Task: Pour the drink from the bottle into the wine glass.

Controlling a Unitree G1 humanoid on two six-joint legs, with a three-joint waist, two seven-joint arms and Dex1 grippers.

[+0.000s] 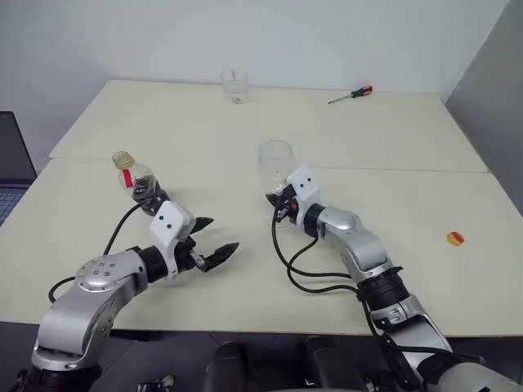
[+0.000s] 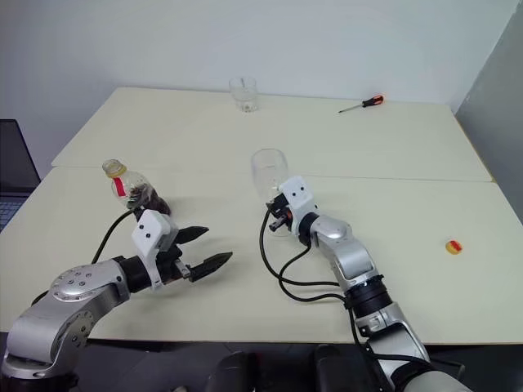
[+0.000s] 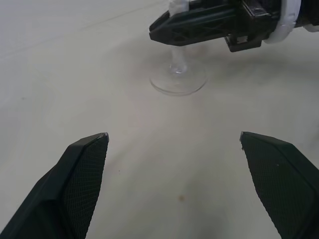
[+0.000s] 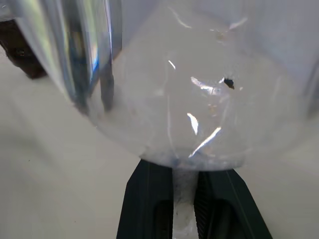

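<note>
Nearest the camera, the left end effector [image 1: 214,239] hangs with its fingers spread wide above the desk [image 1: 392,147], gripping nothing. Just behind it stands the bottle [image 1: 137,181], uncapped, with dark drink [image 1: 147,193] low inside. Mid-desk, the right end effector [image 1: 283,202] is clamped on the stem of the upright, empty wine glass [image 1: 275,163].

I find myself in a plain office or lab room: two pale tables [image 1: 392,147] pushed together against a bare white wall [image 1: 245,33], a laptop [image 1: 12,163] at the left edge, a screwdriver [image 1: 351,95] near the far right corner.
</note>
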